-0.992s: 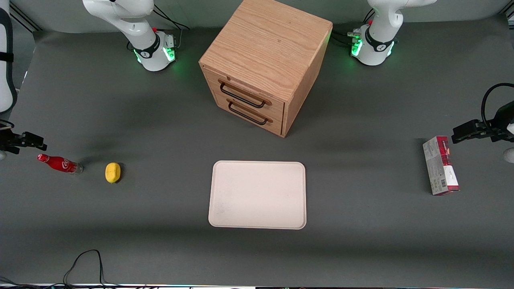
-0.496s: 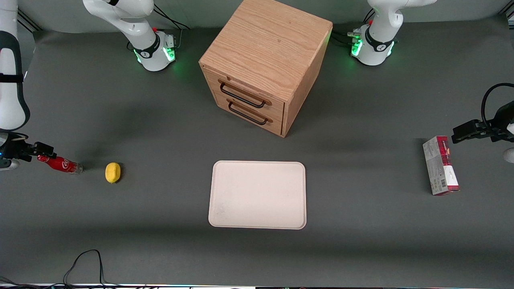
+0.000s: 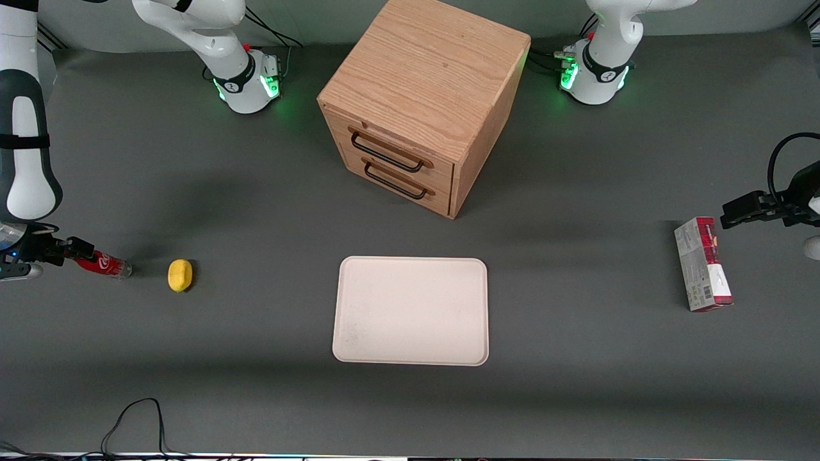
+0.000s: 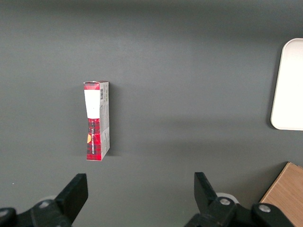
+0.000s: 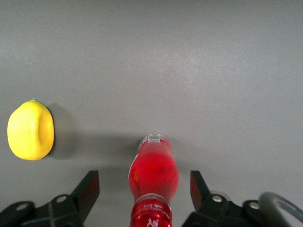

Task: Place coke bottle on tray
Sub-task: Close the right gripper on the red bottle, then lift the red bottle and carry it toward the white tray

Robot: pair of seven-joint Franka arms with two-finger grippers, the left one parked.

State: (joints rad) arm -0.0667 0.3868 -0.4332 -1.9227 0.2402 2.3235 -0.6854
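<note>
— Two fingers, both mine, stand spread wide with the coke bottle (image 5: 154,177) lying between them; neither pad touches it.

— Where is your gripper (image 3: 67,246) on the table?

— Low over the grey table (image 3: 256,397), at the working arm's end. In the front view my black fingertips sit at the bottle's cap end, and the red body and clear base stick out toward the lemon (image 3: 180,275).

— So the bottle is lying down?

— Yes, on its side on the table (image 5: 189,61). From my wrist I see its red cap closest to me, the red body running away from it, and the clear base at the other end. My gripper (image 5: 144,189) straddles the neck and shoulder.

— And the lemon?

— The lemon (image 5: 31,130) lies near the bottle's base end, apart from it, not touching.

— Where is the tray (image 3: 410,311)?

— Well apart from me, in the middle of the table, nearer the front camera than the wooden drawer cabinet (image 3: 423,102) and in front of its two drawers. It is cream-white, and nothing lies on it.

— Anything else on the table?

— A red-and-grey carton (image 3: 702,264) lies flat toward the parked arm's end; the left wrist view shows the same carton (image 4: 96,120) and an edge of the tray (image 4: 289,85).
</note>
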